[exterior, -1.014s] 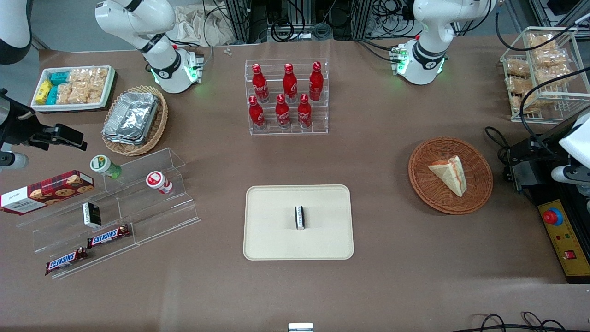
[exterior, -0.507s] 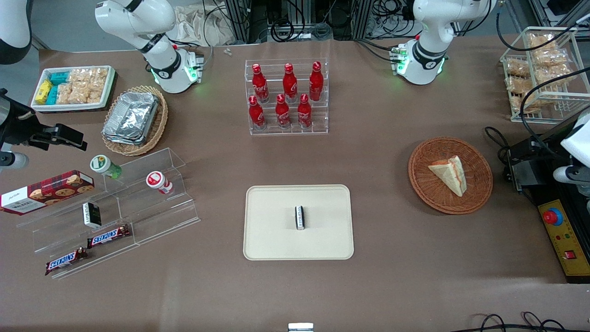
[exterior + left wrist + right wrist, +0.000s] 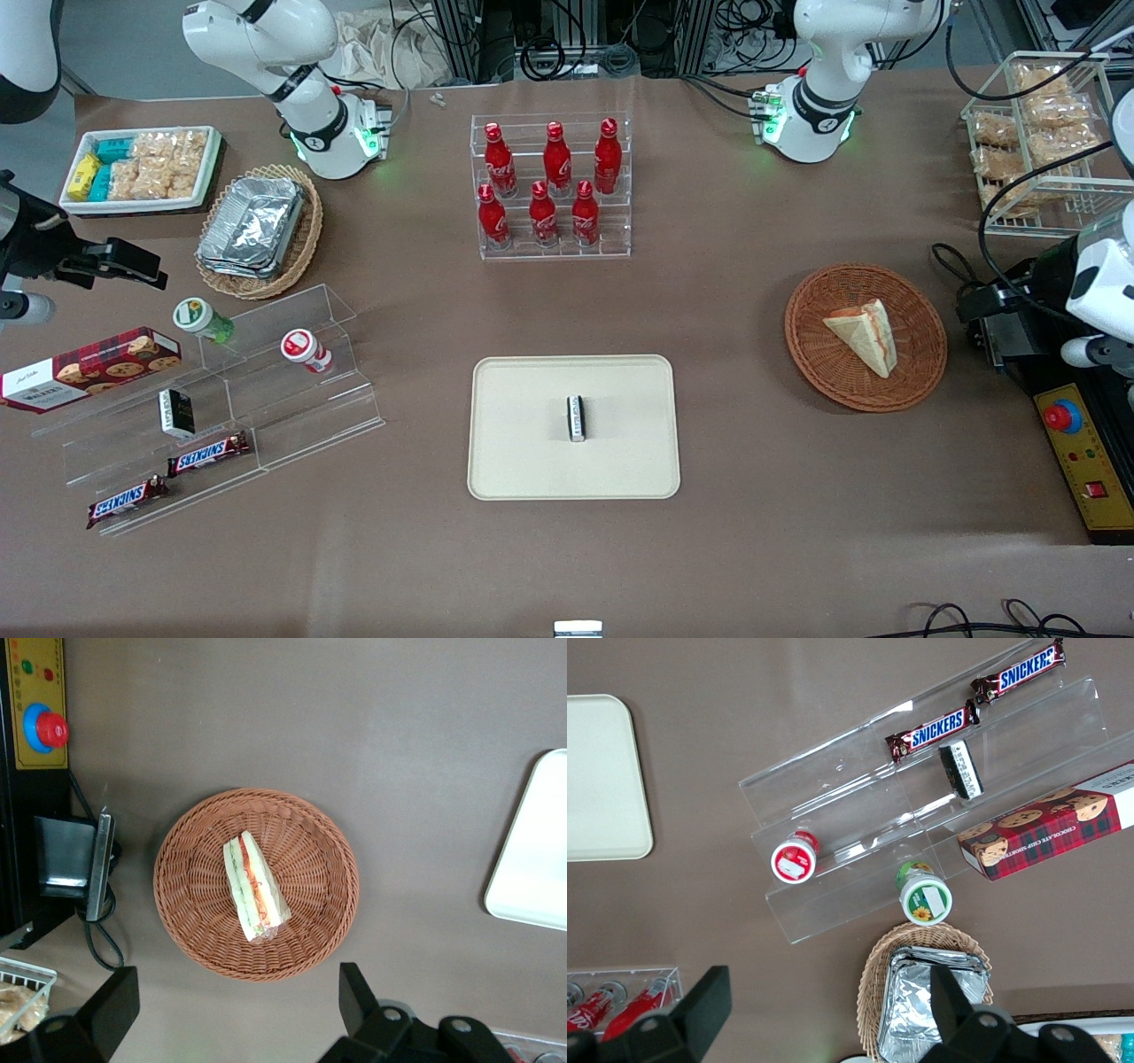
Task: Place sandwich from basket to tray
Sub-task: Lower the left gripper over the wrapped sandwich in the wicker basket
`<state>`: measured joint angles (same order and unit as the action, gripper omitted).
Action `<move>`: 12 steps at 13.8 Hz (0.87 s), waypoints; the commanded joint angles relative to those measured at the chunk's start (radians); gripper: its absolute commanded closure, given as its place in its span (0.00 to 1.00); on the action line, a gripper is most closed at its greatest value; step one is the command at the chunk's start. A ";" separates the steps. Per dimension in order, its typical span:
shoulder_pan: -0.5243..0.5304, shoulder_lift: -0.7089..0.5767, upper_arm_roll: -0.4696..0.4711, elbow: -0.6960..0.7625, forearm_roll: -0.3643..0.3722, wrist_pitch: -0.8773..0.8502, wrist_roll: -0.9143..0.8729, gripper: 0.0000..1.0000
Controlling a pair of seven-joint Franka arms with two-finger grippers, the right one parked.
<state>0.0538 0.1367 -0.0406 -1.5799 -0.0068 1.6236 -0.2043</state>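
Sandwich (image 3: 863, 336) lies in the basket (image 3: 917, 372), a bit off centre, on its side with the red filling stripe showing along one edge; in the wrist view the sandwich (image 3: 254, 887) shows green and red layers and the basket (image 3: 190, 921) rim is clear all round. Untouched, not yet lifted.

Gripper (image 3: 237, 1014) hangs well above the basket, off toward the working arm's end of the table; jaws spread wide, wider than the sandwich, holding nothing. In the front view only part of the arm shows at the edge near the control box (image 3: 1076, 452), fingers visible there.

Tray (image 3: 523, 461) sits well apart from the basket, toward the table's middle, nearer the front camera than the bottle rack (image 3: 551, 188). A small black-and-white packet (image 3: 577, 417) already stands at the tray's centre.

Step in hand, as I judge it: approach, before descent.

Risks:
- Soft bread wedge. Too hard a squeeze would crush it or push the filling out; too light and it slips mid-carry.
- Wedge lies diagonal to the fingers. Closing without turning the wrist may catch a corner, so it pivots or drops.
- Going too deep, fingertips could snag the wicker and drag the basket.
- Setting down at tray centre would hit the packet; aim at bare tray beside it.
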 commanded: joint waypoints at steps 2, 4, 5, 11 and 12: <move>-0.003 -0.094 -0.010 -0.202 -0.021 0.114 -0.043 0.00; -0.002 -0.111 -0.013 -0.306 -0.021 0.191 -0.108 0.00; -0.002 -0.126 -0.013 -0.358 -0.022 0.244 -0.138 0.00; -0.003 -0.115 -0.019 -0.561 -0.024 0.531 -0.563 0.00; -0.003 -0.100 -0.022 -0.593 -0.024 0.600 -0.643 0.00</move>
<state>0.0537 0.0558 -0.0581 -2.0843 -0.0180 2.1135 -0.7050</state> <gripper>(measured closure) 0.000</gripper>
